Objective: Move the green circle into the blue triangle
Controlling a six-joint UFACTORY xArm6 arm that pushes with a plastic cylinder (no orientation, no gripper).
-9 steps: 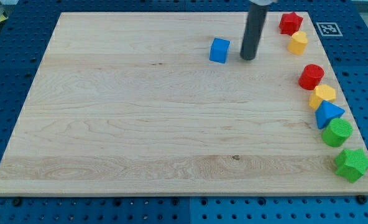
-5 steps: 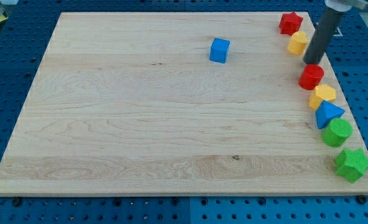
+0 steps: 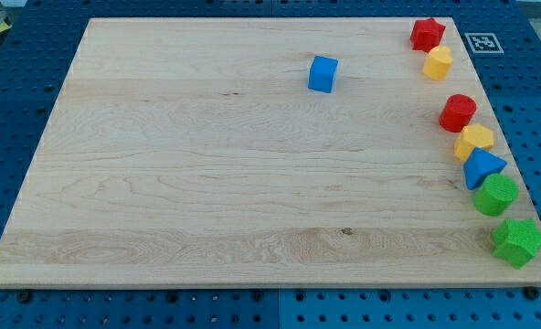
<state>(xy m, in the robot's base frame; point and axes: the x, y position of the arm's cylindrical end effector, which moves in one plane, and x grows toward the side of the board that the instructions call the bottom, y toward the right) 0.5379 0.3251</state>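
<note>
Eight blocks on wooden board (image 3: 206, 183). Green circle (image 3: 495, 194) sits at view's right edge, touching or nearly touching blue triangle (image 3: 482, 167) just above it; contact hard to confirm. Judgement: task near done or done, maybe short nudge toward view's top left. My tip barely visible, if at all: dark sliver at view's far right edge, can't confirm. No gripper on rig, so nothing held. Green star (image 3: 517, 241) below circle; yellow block (image 3: 474, 140) above triangle. Blue cube (image 3: 323, 73) well apart.
</note>
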